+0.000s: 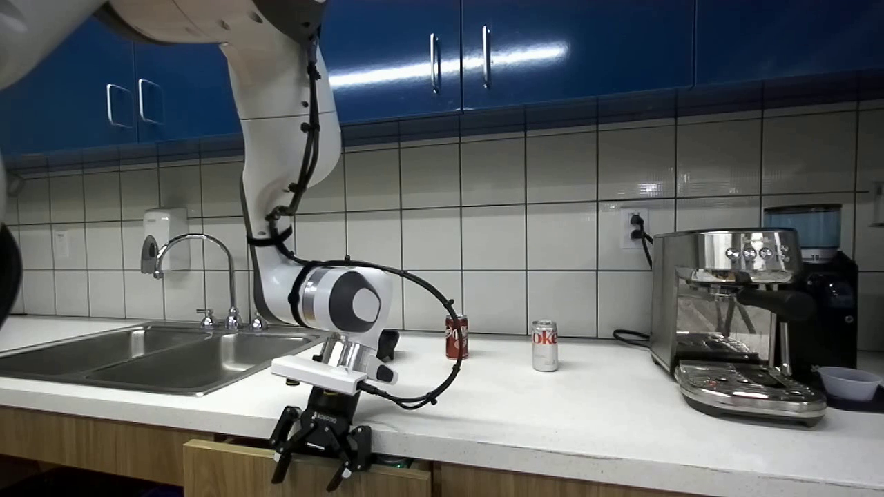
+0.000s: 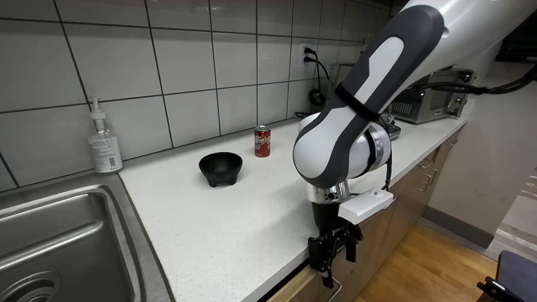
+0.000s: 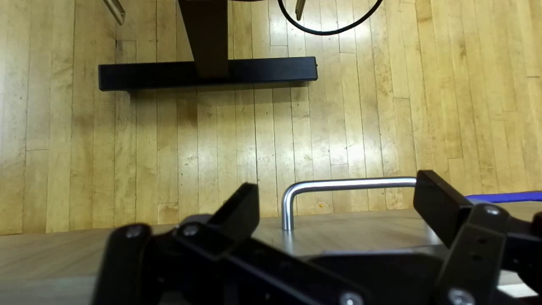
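Holding the jaws of the black metal two-finger gripper spread wide just in front of the light-brown wooden drawer, set partly open beneath the edge of the white speckled countertop. Framing the shiny silver bar-shaped drawer handle between the jaws in the wrist view, overlapping one end and leaving contact unclear. Exposing a narrow dark strip of the drawer's inside in an exterior view, revealing a green sliver too small to identify. Supporting, on the countertop, a black round footed bowl facing upward, an upright red metal can near the bowl, and an upright silver metal can farther toward the silver metal espresso machine. Containing two basins in the stainless-steel sink, bordering a clear plastic pump bottle at one corner. Carrying a blue-tinted translucent hopper on the black coffee grinder, beside a pale plastic bowl. Reading "ROBOTIQ" in small white capitals on the gripper body, Coca-Cola-style white script on the red metal can, and red letters "oke" on the silver metal can. Displaying a white label on the pump bottle, printed in text too fine to read.
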`<state>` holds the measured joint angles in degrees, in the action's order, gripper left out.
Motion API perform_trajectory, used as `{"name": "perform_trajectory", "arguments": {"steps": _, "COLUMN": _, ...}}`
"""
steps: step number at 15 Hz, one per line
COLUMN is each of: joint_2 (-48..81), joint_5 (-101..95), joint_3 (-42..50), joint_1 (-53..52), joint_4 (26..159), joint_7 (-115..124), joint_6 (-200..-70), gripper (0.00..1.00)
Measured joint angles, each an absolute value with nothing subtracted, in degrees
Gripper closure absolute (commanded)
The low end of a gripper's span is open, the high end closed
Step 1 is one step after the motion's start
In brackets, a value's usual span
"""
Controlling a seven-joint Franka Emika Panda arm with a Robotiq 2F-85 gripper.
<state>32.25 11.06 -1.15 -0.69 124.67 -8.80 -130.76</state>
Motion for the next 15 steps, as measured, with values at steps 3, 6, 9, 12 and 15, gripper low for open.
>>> {"name": "perform_trajectory", "arguments": {"steps": 3, "joint_2": 31.79, "joint_5": 8.48, "joint_3": -1.39, "joint_1": -1.13, "joint_4": 125.60, "joint_7": -8.79, "joint_6": -131.98, "gripper": 0.00}}
{"name": "perform_trajectory", "arguments": {"steps": 6, "joint_2": 30.74, "joint_5": 2.92, "joint_3": -1.34, "joint_1": -2.72, "joint_4": 128.18, "joint_7": -7.32, "joint_6": -135.73, "gripper": 0.00}}
{"name": "perform_trajectory", "arguments": {"steps": 9, "joint_2": 29.55, "joint_5": -2.88, "joint_3": -0.83, "joint_1": -4.55, "joint_4": 131.38, "joint_7": -4.69, "joint_6": -140.77, "gripper": 0.00}}
{"name": "perform_trajectory", "arguments": {"steps": 12, "joint_2": 28.38, "joint_5": -7.23, "joint_3": -0.18, "joint_1": -6.39, "joint_4": 134.66, "joint_7": -1.10, "joint_6": -146.62, "gripper": 0.00}}
{"name": "perform_trajectory", "arguments": {"steps": 15, "joint_2": 27.60, "joint_5": -9.16, "joint_3": 0.47, "joint_1": -7.74, "joint_4": 137.17, "joint_7": 1.88, "joint_6": -151.89, "gripper": 0.00}}
